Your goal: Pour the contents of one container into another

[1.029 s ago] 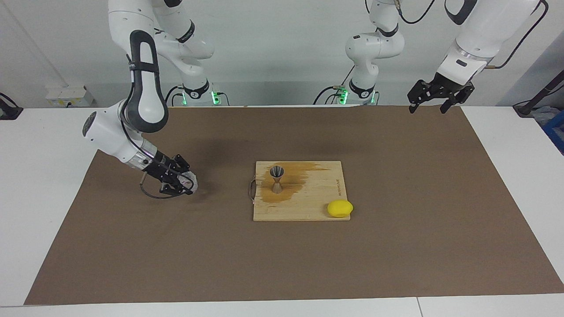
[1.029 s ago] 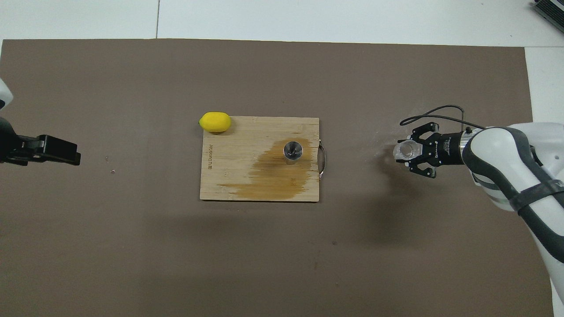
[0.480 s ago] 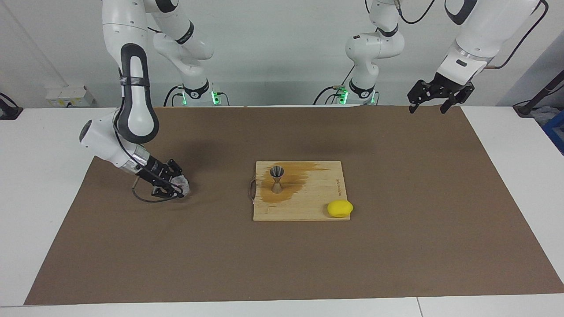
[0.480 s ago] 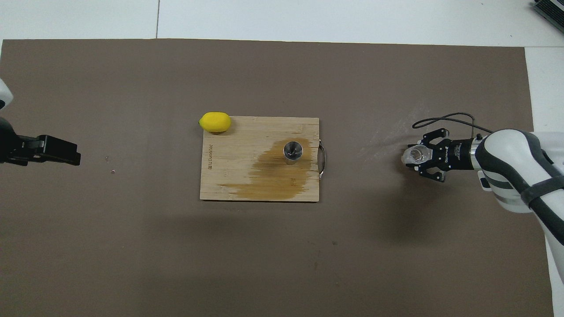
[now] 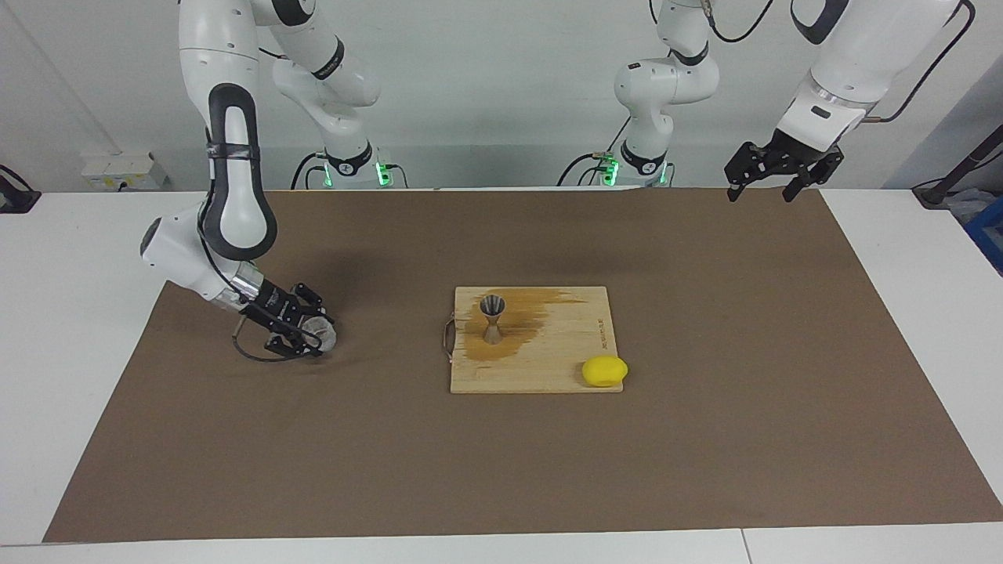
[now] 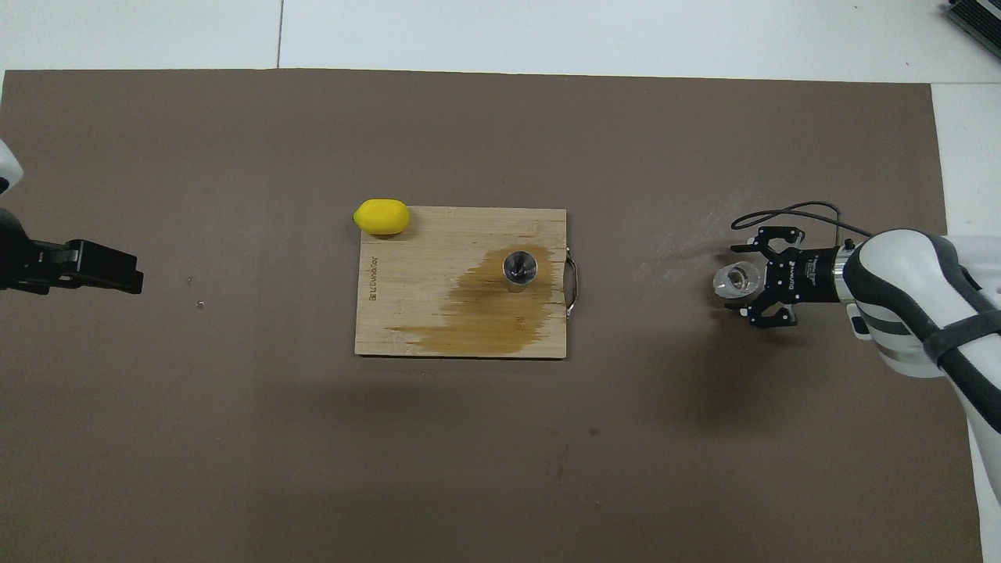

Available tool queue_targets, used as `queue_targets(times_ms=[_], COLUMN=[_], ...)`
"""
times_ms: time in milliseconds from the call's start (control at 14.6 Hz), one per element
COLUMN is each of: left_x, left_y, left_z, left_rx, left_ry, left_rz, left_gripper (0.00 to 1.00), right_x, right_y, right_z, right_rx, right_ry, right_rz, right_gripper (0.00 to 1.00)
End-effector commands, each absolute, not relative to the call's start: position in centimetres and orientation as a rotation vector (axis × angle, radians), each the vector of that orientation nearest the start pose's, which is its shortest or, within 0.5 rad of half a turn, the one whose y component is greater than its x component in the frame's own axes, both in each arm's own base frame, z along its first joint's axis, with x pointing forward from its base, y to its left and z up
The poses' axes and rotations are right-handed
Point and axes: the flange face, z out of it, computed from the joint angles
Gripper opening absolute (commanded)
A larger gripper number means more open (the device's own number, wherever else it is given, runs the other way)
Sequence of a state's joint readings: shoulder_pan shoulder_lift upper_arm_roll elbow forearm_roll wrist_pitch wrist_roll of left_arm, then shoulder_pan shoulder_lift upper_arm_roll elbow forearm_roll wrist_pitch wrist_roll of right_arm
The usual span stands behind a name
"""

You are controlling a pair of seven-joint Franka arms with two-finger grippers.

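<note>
The right hand (image 5: 307,333) sits low at the right arm's end of the tabletop (image 5: 705,439), fingers spread wide around the glass cup (image 5: 320,332). The jigger (image 5: 492,318) stands upright on the cutting board (image 5: 548,368). The left hand (image 5: 774,174), fingers apart, waits raised over the mat's left end.

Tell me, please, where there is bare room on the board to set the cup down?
The board is bare between the lemon and the jigger, and along its edge nearest the robots. It is crowded only around the jigger, where the wood is stained, and at the lemon's corner.
</note>
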State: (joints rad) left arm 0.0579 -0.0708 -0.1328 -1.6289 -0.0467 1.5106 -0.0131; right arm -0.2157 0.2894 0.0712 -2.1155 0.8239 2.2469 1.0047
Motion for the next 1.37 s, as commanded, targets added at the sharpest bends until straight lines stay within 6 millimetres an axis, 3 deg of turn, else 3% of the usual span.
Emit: queue_targets(times_ms=[0, 411, 617, 686, 1097, 1234, 1303], left_x=[51.5, 51.7, 52.4, 53.3, 53.1, 52.9, 53.0], left_y=[-4.5, -5.4, -4.8, -4.9, -5.1, -4.7, -4.7], left_z=[63.1, 63.1, 63.4, 62.2, 61.1, 61.2, 61.2], left_rx=[-3.164, -3.164, -3.193, -3.192, -3.186, -3.185, -3.185], left_ry=[0.088, 0.111, 0.085, 0.088, 0.103, 0.094, 0.091], left_rz=[0.059, 0.035, 0.034, 0.056, 0.078, 0.08, 0.08], left_gripper=[1.0, 1.0, 1.0, 1.0, 1.0, 1.0, 1.0], right_x=[56.3, 56.7, 56.9, 56.8, 56.2, 55.7, 55.2], right_y=[-6.3, -6.1, -5.5, -5.4, -4.0, -1.8, -0.4], right_z=[28.2, 31.3, 32.5, 32.8, 37.4, 40.0, 41.0], right_rx=[-1.664, -1.717, -1.73, -1.745, -2.084, -2.197, -2.333], right_ry=[1.954, 1.961, 1.982, 1.974, 1.849, 1.764, 1.659], right_rz=[0.503, 0.44, 0.427, 0.423, 0.337, 0.287, 0.249], right_gripper=[1.0, 1.0, 1.0, 1.0, 1.0, 1.0, 1.0])
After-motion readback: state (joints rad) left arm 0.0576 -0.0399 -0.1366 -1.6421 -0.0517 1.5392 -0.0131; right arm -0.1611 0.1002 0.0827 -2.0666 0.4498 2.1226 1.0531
